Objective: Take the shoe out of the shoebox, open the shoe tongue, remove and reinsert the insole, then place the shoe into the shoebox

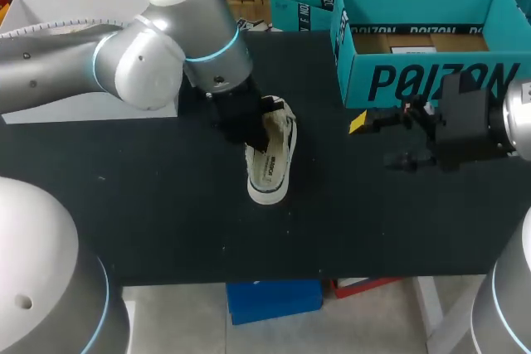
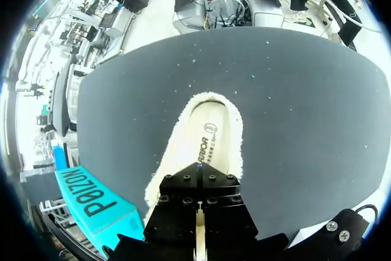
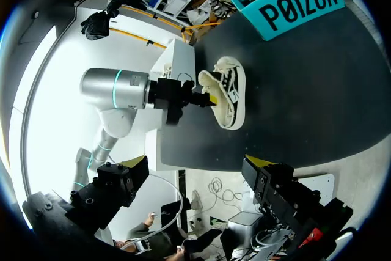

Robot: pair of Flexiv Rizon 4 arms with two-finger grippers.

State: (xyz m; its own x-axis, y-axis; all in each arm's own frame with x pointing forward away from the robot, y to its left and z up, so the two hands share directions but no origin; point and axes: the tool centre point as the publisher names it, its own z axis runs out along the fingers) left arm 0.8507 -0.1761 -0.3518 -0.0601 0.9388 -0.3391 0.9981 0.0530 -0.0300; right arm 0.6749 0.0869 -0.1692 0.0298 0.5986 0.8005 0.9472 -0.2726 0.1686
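Note:
A cream and white shoe (image 1: 272, 173) with black trim lies on the black table (image 1: 149, 205), left of centre. My left gripper (image 1: 246, 124) comes down at its toe end. In the left wrist view the left gripper (image 2: 198, 224) is shut, and a cream insole (image 2: 211, 142) with a fleecy edge and print stretches straight ahead of it, its heel end farthest from the black fingers. The right wrist view has the shoe (image 3: 231, 93) with the left arm (image 3: 116, 90) at its opening. My right gripper (image 1: 386, 140) hovers open and empty right of the shoe, in front of the shoebox.
The open teal shoebox (image 1: 423, 80) stands at the back right, a second teal box (image 1: 303, 2) behind it. A white box (image 1: 58, 14) sits at the back left under my left arm. Bare black table runs along the front edge.

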